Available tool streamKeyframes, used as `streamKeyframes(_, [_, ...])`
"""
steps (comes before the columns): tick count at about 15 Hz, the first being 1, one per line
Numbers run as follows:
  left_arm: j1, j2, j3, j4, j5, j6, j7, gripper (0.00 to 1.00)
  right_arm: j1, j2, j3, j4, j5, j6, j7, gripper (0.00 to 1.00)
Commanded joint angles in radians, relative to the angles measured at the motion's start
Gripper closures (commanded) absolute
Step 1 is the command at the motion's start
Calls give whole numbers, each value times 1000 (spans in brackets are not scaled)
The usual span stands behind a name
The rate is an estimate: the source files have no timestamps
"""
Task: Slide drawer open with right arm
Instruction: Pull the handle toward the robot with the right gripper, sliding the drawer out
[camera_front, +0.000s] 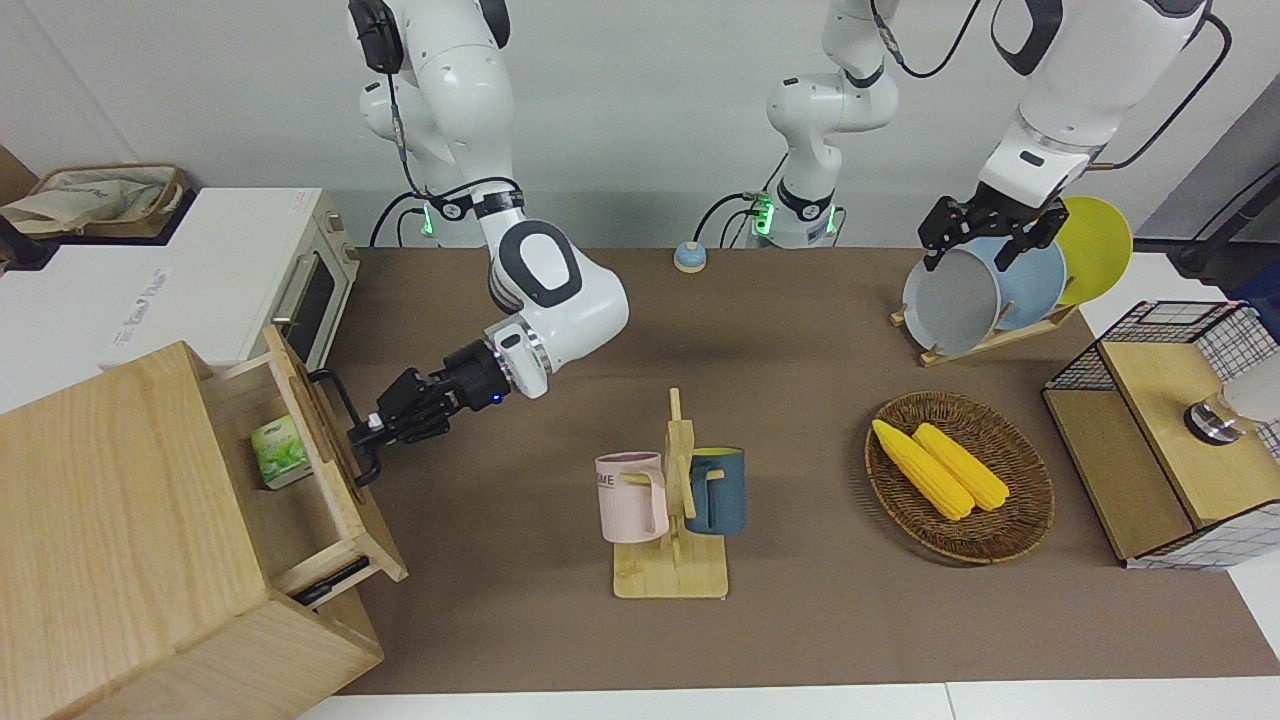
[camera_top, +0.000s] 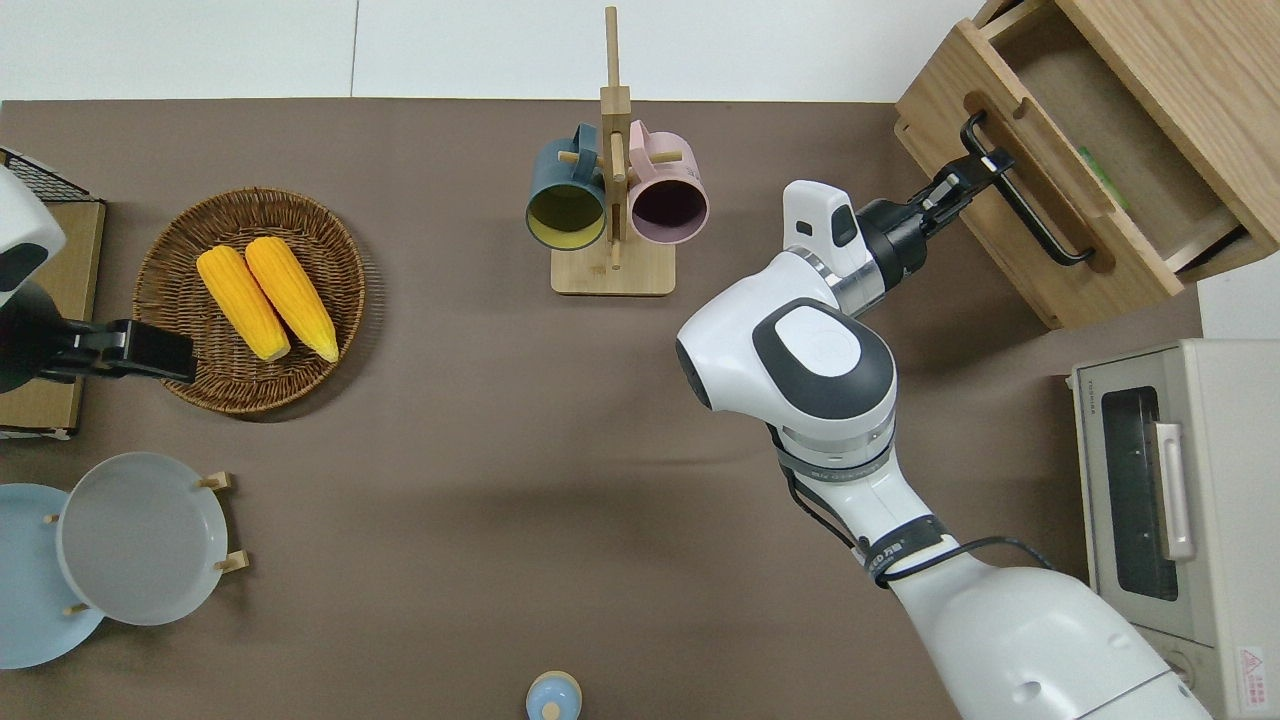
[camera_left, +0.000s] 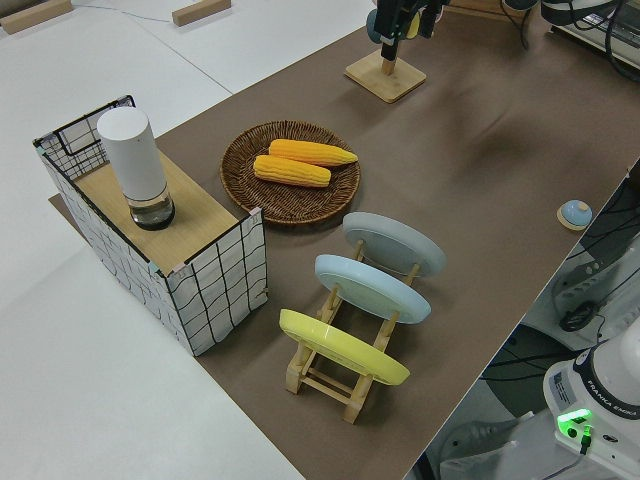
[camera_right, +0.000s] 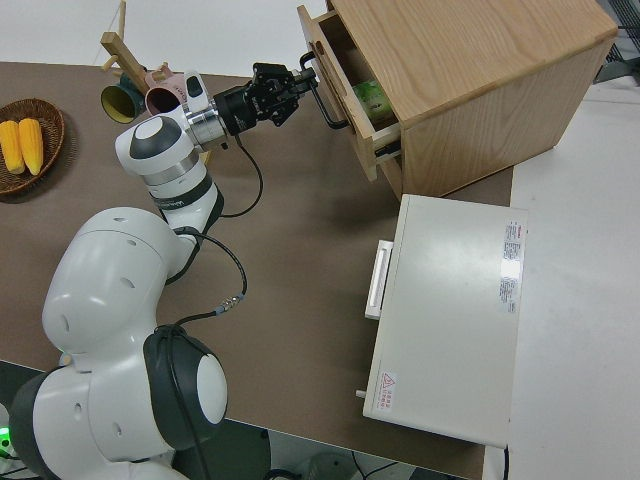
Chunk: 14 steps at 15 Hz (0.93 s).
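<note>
At the worktop's corner by the right arm's end, the drawer (camera_front: 300, 470) stands partly pulled out, its rigid black bar handle (camera_front: 340, 420) clamped by the right end effector (camera_front: 372, 432); it looks stiff, light, best held there.

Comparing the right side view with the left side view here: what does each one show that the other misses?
Only the right side view shows the right gripper at the black bar handle of the drawer, which stands pulled out with a green carton inside, and the white toaster oven. Only the left side view shows the plate rack and the wire-mesh box. Both show the corn basket and the mug stand.
</note>
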<state>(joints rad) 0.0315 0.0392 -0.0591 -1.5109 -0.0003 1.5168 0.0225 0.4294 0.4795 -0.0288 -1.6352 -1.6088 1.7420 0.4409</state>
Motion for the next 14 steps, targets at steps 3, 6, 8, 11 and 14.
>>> streamKeyframes(3, [5, 11, -7, 24, 17, -20, 10, 7, 77, -9, 29, 8, 46, -108, -45, 1000])
streamKeyframes(6, [5, 13, -7, 26, 17, -20, 10, 7, 120, -7, 29, 9, 67, -147, -50, 1000])
streamKeyframes(8, [5, 11, -7, 26, 17, -20, 10, 7, 164, -7, 29, 14, 93, -165, -51, 1000])
streamKeyframes(11, [5, 11, -7, 24, 17, -20, 10, 7, 230, -7, 29, 18, 144, -236, -50, 1000])
streamKeyframes(14, [5, 11, -7, 24, 17, -20, 10, 7, 253, -6, 29, 18, 144, -271, -51, 1000])
